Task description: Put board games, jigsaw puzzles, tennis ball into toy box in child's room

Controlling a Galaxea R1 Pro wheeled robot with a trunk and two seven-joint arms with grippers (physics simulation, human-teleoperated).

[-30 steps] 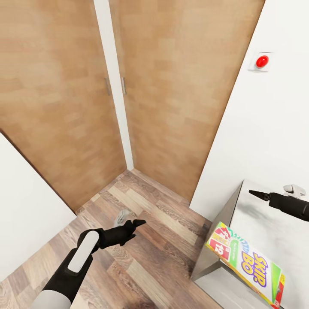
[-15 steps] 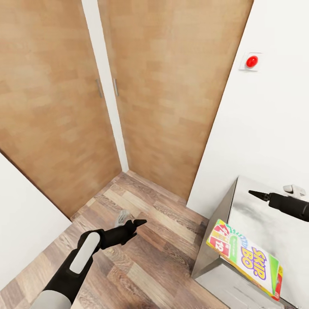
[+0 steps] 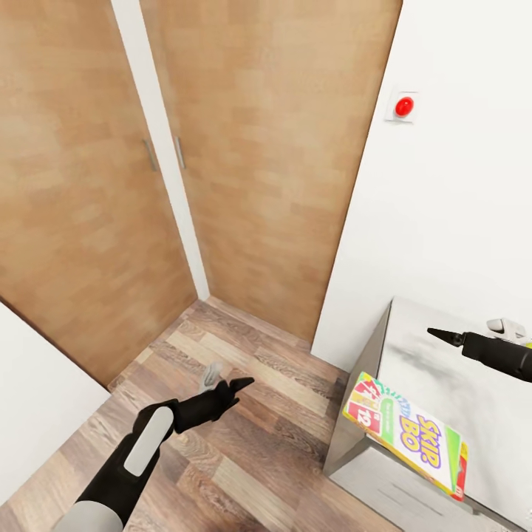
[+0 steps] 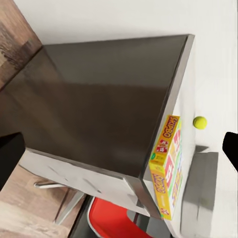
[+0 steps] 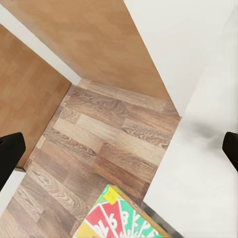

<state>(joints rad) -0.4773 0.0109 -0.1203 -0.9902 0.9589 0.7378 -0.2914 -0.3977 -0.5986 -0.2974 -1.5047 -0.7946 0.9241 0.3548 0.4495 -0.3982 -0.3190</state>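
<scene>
One board game [image 3: 406, 434], a yellow-green box with big letters, lies at the near end of the pale grey table [image 3: 436, 369], jutting over its edge. My right gripper [image 3: 437, 335] hovers open above the tabletop, just past the box. Over the wooden floor left of the table hangs my left gripper [image 3: 238, 384], also open and empty. The left wrist view looks at the table's dark side panel [image 4: 104, 99], the board game [image 4: 167, 168] edge-on and the tennis ball [image 4: 200, 122] beyond it. The right wrist view catches a corner of the board game [image 5: 119, 218].
Two tall wooden doors [image 3: 258, 148] close off the corner ahead. A white wall with a red button [image 3: 404, 106] runs behind the table. Wood floor [image 3: 251, 443] lies between me and the doors. A red seat [image 4: 111, 223] sits under the table.
The whole picture has slid left, so the camera has turned right. Both arms hold the same pose in the view, and the board game lies as before.
</scene>
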